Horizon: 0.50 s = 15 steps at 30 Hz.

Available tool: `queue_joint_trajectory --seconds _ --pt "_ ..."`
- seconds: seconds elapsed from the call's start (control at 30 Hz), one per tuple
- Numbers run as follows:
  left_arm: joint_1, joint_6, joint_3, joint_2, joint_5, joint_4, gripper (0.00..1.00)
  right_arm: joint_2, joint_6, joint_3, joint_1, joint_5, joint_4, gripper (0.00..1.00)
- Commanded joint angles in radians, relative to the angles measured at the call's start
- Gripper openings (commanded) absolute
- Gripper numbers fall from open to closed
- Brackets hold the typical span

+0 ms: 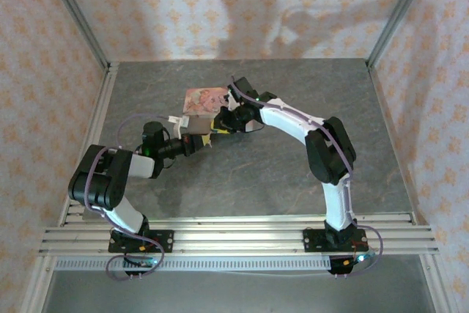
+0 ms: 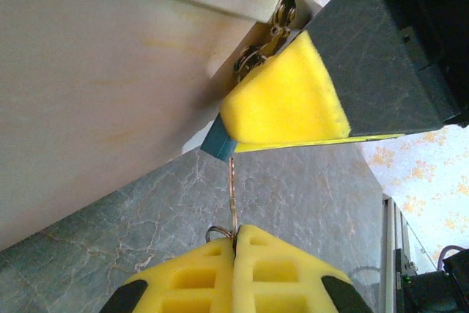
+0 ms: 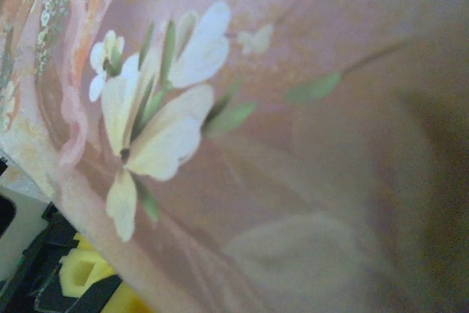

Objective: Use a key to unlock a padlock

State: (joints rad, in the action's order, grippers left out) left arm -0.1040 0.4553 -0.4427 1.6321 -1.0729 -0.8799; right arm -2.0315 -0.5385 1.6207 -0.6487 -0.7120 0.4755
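Between the two grippers: the padlock [image 2: 215,142] hangs at the latch [image 2: 282,12] of the pink tin [image 2: 110,93]. One blue corner shows under a yellow pad.
Padlock handling: judged small, rigid and light. It is apt to swing on its thin shackle unless the body is pinned, so hold it by the flat sides.
Key: the key [image 2: 233,192] is a thin silvery blade running straight up from the lower pads to the padlock's underside. Whether it is seated in the keyway cannot be told.
Key handling: judged stiff but easily bent, and slippery. Grip it at the ring end and turn without side load.
Left gripper: the left gripper [image 2: 236,243] has its jaws fully closed, foam clamped on the key.
Right gripper: the right gripper [image 2: 249,141] is nearly closed, pinching the padlock body. Its far pad is mostly hidden.
Surface: the table [image 2: 308,196] is grey, marble-patterned and smooth.
Room: patterned wall panels [image 1: 220,5] enclose three sides. Both arms crowd the tin, leaving little clearance.
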Motion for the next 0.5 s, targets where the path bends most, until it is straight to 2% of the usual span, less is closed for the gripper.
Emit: queue_joint_trajectory --seconds 0.0,0.47 --pt "0.006 -0.021 -0.017 0.014 -0.036 -0.037 0.00 0.058 -0.021 -0.006 0.011 -0.063 -0.048 0.00" --pt "0.006 -0.027 -0.030 0.026 -0.055 -0.056 0.00 0.068 -0.048 -0.012 0.023 -0.123 -0.066 0.00"
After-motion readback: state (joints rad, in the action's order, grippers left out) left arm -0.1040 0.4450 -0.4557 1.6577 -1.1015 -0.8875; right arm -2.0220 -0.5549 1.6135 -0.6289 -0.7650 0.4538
